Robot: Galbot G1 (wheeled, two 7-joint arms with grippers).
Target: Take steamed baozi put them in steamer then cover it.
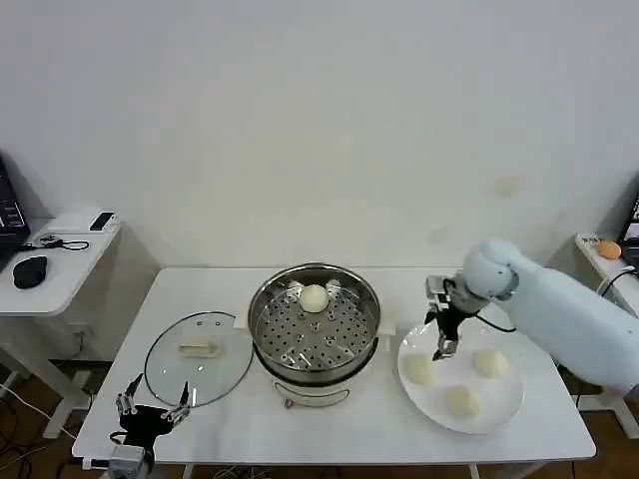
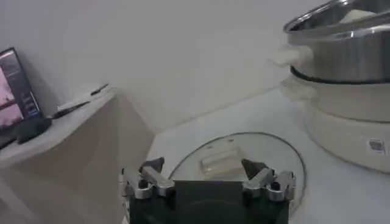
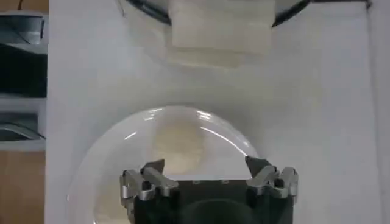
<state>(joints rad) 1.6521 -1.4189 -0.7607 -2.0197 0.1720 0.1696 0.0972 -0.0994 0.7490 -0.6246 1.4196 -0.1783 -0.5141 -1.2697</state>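
four baozi: one [image 1: 314, 297] in the steamer [image 1: 315, 329], three on the plate [image 1: 504, 404] under the spread, empty right end effector [image 1: 445, 344]; left end effector [image 1: 152, 405] spread by the cover [image 1: 198, 357].

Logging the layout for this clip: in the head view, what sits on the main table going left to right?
Left gripper at the near edge → cover → steamer with one baozi inside → right gripper → plate with three baozi.

I see one cream-white baozi [image 1: 314, 297] in my uncovered steel steamer [image 1: 315, 329] at centre frame, three more baozi [image 1: 456, 379] lower right, and the glass cover [image 1: 198, 358] flat at lower left.
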